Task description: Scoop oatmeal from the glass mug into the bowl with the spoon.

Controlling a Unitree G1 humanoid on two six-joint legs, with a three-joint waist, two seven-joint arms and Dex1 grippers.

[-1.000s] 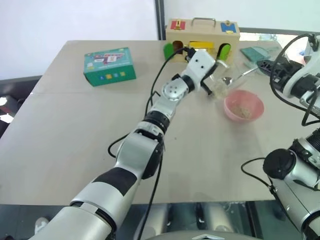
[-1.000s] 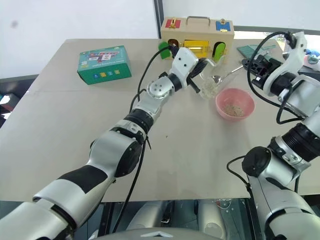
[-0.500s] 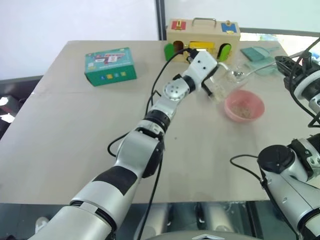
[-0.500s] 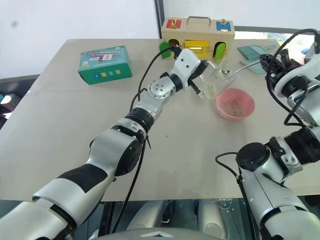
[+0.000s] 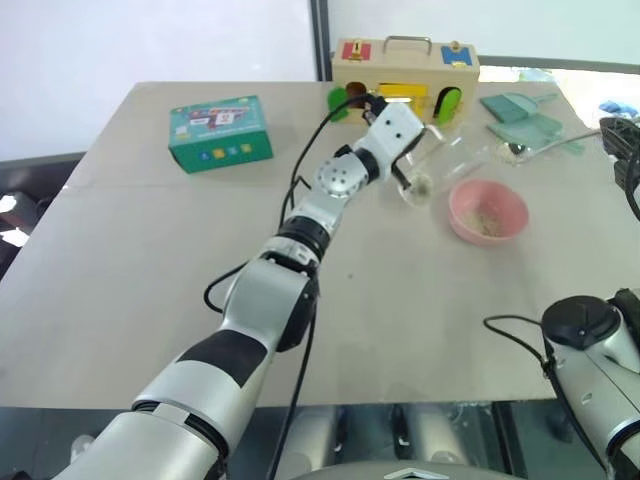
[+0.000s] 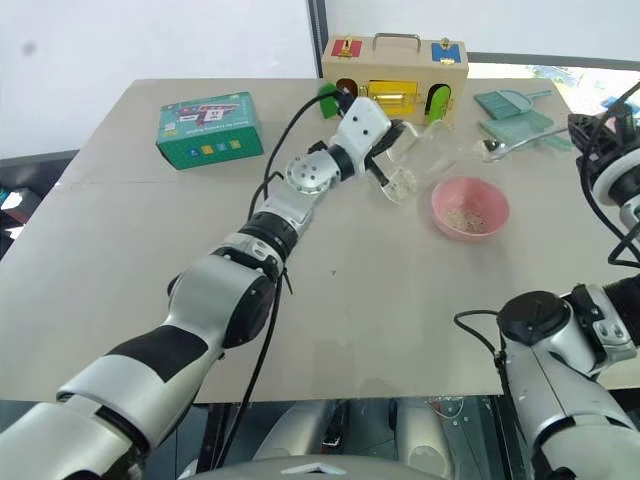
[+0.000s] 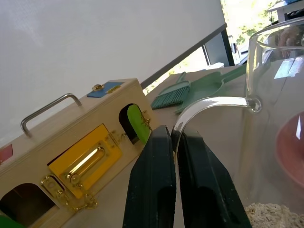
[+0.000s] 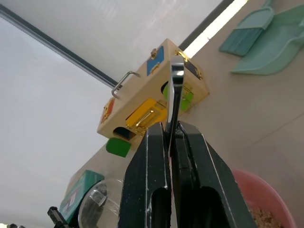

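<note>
A: Oatmeal — pale flakes low in the mug, more lying in the bowl. Where does the mug sit relative to the left fingers?

B: Its clear handle runs right between them. The two black fingers are pressed together on that handle, no gap to either side. Mug body lies just beyond and to one side of the tips, tilted, mouth leaning toward the bowl.

A: Bowl?

B: Pink, on the tabletop, just past the mug from the left fingers. Apart from the mug, not touching as far as I can tell.

A: Right fingers?

B: Clamped shut on the spoon. The slim handle rises straight out from between the tips; the small round end hangs out over the tabletop, beyond the bowl. Whether it carries flakes — cannot tell.

A: Anything else near the fingertips?

B: Wooden latch box behind the left fingers, yellow door and green flaps facing them. Teal dustpan and brush beyond the spoon's end. Green carton well off on the far side of the left arm.
</note>
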